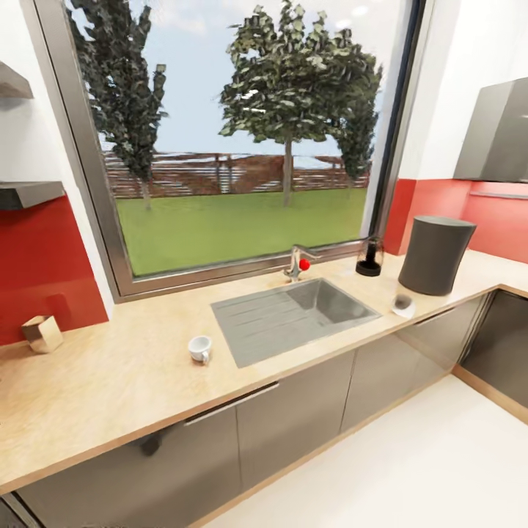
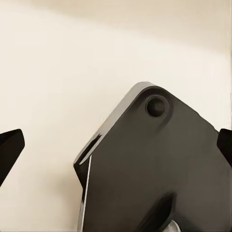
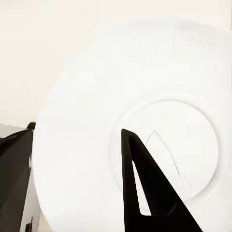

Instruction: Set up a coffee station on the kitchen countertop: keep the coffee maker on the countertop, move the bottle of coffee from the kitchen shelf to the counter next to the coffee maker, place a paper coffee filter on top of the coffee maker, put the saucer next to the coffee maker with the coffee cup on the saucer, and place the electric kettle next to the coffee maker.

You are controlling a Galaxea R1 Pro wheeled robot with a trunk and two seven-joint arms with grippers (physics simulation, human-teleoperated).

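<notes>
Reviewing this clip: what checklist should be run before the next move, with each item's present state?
1. Saucer held by right gripper: ok, fingers straddle its rim.
2. Left gripper free: ok, open, holding nothing.
3. Coffee cup upright on countertop: ok, beside the sink.
4. Cup on saucer: not ok, not yet done.
5. Coffee maker identified: cannot tell; the dark grey cylinder may be it.
</notes>
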